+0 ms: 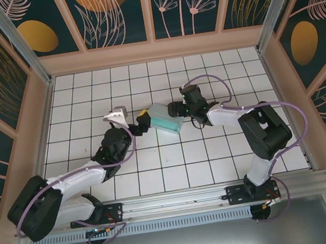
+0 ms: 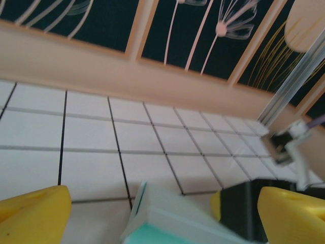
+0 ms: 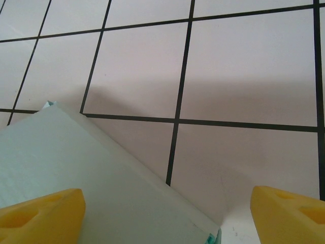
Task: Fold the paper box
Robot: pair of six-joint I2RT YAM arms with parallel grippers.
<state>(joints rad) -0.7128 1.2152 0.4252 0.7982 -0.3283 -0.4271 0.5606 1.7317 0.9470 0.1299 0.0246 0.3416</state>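
We find the small pale mint-blue card box [image 1: 166, 120] on the white tiled table [image 1: 86, 90] between the left gripper [image 1: 143, 123] and the right gripper [image 1: 177, 108]. Both stand released, jaws wide.

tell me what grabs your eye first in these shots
A pale mint paper box sits in the middle of the white tiles. The left gripper and right gripper flank it, yellow fingers spread open. Dark floral panels wall the table in.
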